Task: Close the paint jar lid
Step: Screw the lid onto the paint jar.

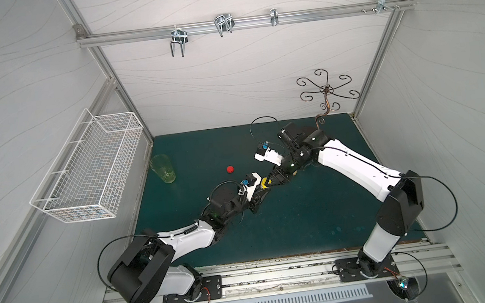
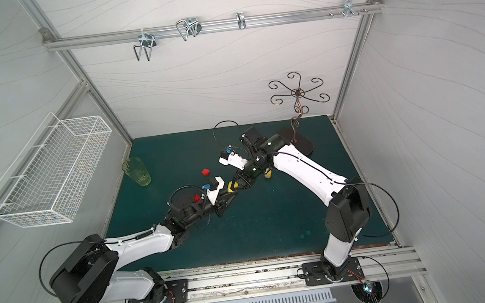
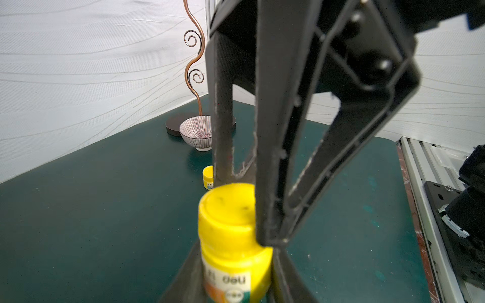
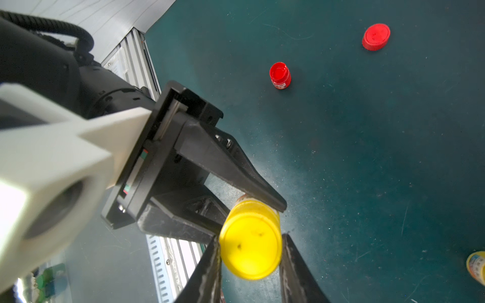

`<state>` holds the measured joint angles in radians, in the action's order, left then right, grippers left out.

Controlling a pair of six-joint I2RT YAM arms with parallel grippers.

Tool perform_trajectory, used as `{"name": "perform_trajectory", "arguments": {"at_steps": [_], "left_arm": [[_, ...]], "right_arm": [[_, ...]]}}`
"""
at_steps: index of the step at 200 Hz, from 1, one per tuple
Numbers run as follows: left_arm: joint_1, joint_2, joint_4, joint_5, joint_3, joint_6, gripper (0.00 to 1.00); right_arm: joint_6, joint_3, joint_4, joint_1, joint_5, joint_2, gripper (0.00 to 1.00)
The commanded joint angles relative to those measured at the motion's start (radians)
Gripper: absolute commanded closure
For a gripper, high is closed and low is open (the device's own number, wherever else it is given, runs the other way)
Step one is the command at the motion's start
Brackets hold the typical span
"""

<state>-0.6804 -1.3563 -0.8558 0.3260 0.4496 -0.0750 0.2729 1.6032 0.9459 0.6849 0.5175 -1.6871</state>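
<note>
Closest to me, the two arms reach in from the front rail and meet over the middle of the green mat (image 1: 305, 219). The left gripper (image 4: 252, 219) comes in from the side and is clamped on the body of the yellow paint jar (image 3: 236, 262), a finger on each side of it. The yellow lid (image 4: 250, 249) sits on top of the jar; I can't tell whether it is screwed tight. The right gripper (image 4: 250, 258) is over it from above, its two fingers (image 4: 207, 270) pressed against opposite edges of the lid.

Off to the left, beside the left wrist, an open red jar (image 4: 280, 75) stands on the mat. A little farther back a loose red lid (image 1: 230, 169) lies flat. Under the right forearm stands a second small yellow jar (image 2: 267, 172) with its lid on.

Farther off, a greenish glass cup (image 1: 163, 169) stands at the mat's left edge. In the back right corner a striped bowl (image 3: 196, 133) sits touching the round foot of a curly copper stand (image 1: 326, 90). A white wire basket (image 1: 87, 166) hangs on the left wall, and metal hooks (image 1: 223, 23) hang on a rail across the back wall.
</note>
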Motion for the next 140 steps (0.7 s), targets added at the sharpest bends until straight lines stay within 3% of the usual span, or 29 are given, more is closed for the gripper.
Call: {"name": "perform_trajectory", "arguments": {"at_steps": [1, 10, 37, 70, 110, 140], "left_arm": [[0.005, 0.006, -0.057, -0.009, 0.062, -0.012, 0.93], [0.005, -0.011, -0.077, -0.031, 0.068, -0.016, 0.93], [0.004, -0.131, -0.204, -0.148, 0.117, -0.038, 0.93], [-0.004, -0.363, -0.454, -0.288, 0.218, -0.054, 0.93], [-0.002, -0.517, -0.540, -0.285, 0.317, -0.002, 0.93], [0.019, -0.485, -0.551, -0.274, 0.265, 0.018, 0.93]], "right_arm": [[-0.055, -0.012, -0.031, 0.001, 0.002, -0.011, 0.75], [-0.099, -0.015, -0.056, 0.003, -0.001, -0.012, 0.76], [-0.416, -0.038, -0.200, 0.029, -0.065, -0.034, 0.75], [-0.688, -0.044, -0.318, 0.086, -0.247, -0.086, 0.72], [-0.733, -0.022, -0.340, 0.096, -0.304, -0.102, 0.71], [-0.667, -0.027, -0.296, 0.077, -0.308, -0.050, 0.60]]}}
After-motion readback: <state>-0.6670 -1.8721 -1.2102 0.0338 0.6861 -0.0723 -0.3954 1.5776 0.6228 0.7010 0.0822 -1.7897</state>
